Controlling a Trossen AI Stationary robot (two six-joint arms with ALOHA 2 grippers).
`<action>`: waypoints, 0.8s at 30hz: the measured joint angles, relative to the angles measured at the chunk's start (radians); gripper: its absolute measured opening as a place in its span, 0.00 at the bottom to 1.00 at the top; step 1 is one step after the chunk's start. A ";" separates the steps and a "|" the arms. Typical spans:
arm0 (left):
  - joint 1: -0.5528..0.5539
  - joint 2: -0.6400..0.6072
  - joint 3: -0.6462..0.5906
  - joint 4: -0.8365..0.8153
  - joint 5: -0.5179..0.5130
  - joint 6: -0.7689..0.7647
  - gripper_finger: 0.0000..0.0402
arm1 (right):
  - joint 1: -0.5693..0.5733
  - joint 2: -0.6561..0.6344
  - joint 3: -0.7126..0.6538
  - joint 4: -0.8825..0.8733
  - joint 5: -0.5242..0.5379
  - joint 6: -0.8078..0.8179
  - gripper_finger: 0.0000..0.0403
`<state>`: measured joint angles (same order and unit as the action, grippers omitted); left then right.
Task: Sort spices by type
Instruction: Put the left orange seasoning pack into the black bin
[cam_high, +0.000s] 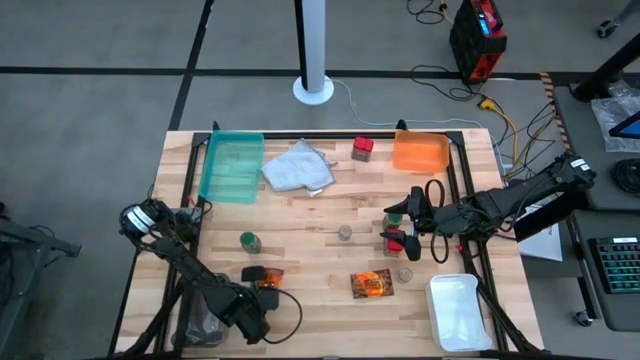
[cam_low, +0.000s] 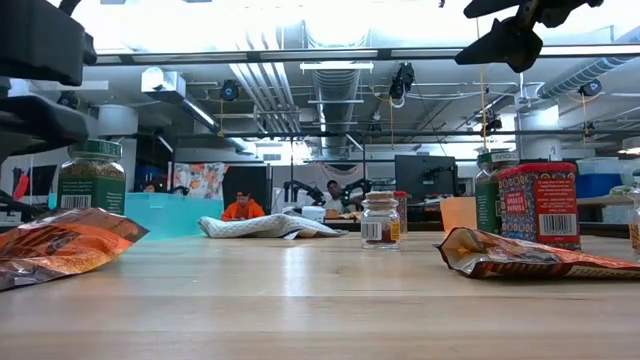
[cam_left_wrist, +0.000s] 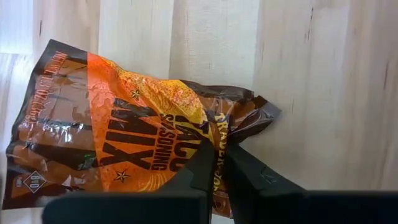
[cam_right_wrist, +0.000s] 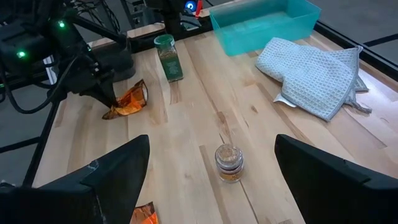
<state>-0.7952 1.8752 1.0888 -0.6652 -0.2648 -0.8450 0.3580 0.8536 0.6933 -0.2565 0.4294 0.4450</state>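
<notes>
My left claw (cam_left_wrist: 219, 163) is down at the near edge of the surface (cam_high: 310, 260), fingers pinched together on one corner of a shiny orange seasoning-mix packet (cam_left_wrist: 130, 134), which lies crumpled on the wood. A second orange packet (cam_high: 371, 284) lies flat to the right of that one, and the white tray (cam_high: 460, 312) sits past it at the near right corner. Just beyond the second packet stands a tiny round jar (cam_high: 405, 274). My right claw (cam_high: 402, 222) hangs above a red boxy container (cam_high: 396, 240) farther in, its fingers (cam_right_wrist: 106, 177) spread wide apart, with a green-capped jar (cam_high: 394, 217) just beside. Left of the red container stand a small glass jar (cam_high: 345, 233) and another green-capped jar (cam_high: 249, 241). Along the far edge of the table are the teal tray (cam_high: 232, 166), the grey cloth (cam_high: 298, 168), another red container (cam_high: 362, 149) and the orange tray (cam_high: 420, 152).
</notes>
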 joint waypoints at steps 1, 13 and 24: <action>0.000 0.000 0.009 -0.008 0.000 0.008 0.03 | 0.000 0.000 0.000 0.000 0.000 0.000 0.84; -0.001 0.005 0.297 -0.289 -0.094 0.096 0.00 | 0.000 0.000 0.000 -0.001 0.000 0.000 0.84; -0.009 0.002 0.608 -0.672 -0.053 0.102 0.00 | 0.000 0.000 0.000 -0.002 0.000 -0.001 0.84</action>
<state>-0.8042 1.8771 1.6971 -1.3372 -0.3178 -0.7426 0.3576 0.8536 0.6933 -0.2581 0.4294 0.4439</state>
